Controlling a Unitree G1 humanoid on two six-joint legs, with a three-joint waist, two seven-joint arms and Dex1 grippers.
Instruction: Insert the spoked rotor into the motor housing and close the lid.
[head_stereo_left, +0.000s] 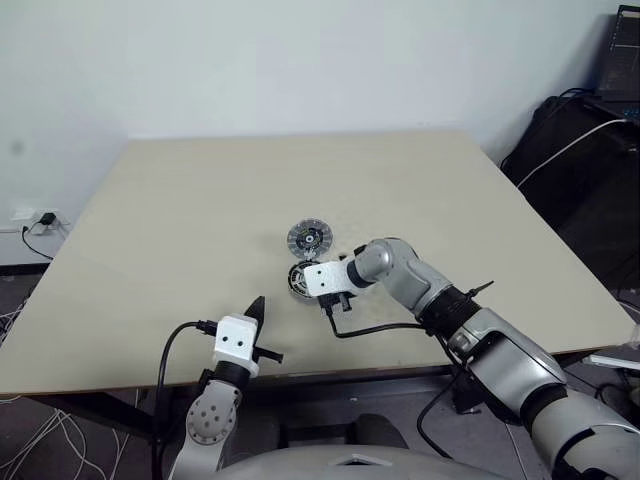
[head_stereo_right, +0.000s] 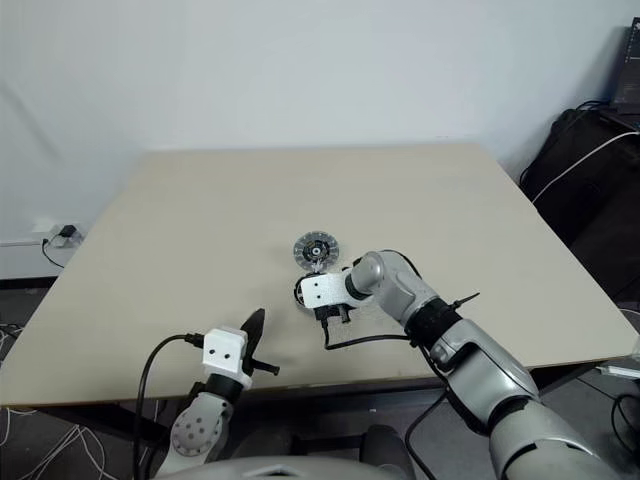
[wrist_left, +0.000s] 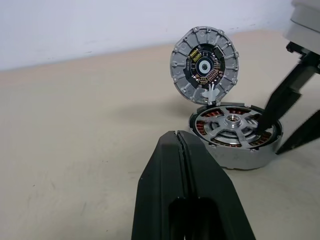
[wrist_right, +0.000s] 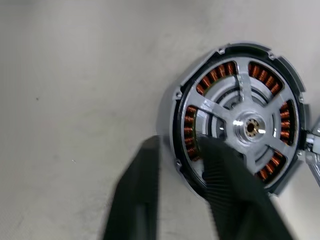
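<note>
Take the motor housing (wrist_left: 235, 142) as your landmark; it sits on the table (head_stereo_left: 200, 200) near the middle of the front half.

Left of the housing and nearer the table's front edge, your left gripper (head_stereo_left: 258, 312) hangs level with its two black fingers pressed together, holding nothing, well apart from the housing.

In the housing itself: the spoked rotor (wrist_right: 245, 125) already lies in the cup, its hub centred and copper windings showing between the spokes. It looks seated, though whether it is fully down cannot be told.

Just behind the housing, the lid (wrist_left: 204, 65) stands tilted up with its inner face, dark electronics in a ribbed grey rim, towards the left wrist camera. It appears hinged or propped at the housing's rear edge.

From the right, your right gripper (wrist_right: 177, 165) angles down onto the housing's rim, one finger outside the wall, one inside on the windings. The jaws are part-closed astride the wall; whether they grip it cannot be told.

Handling judgement: all parts are rigid metal, dense for their size, smooth and likely slippery. Windings and lid electronics are delicate, so take the lid by its outer rim only.
</note>
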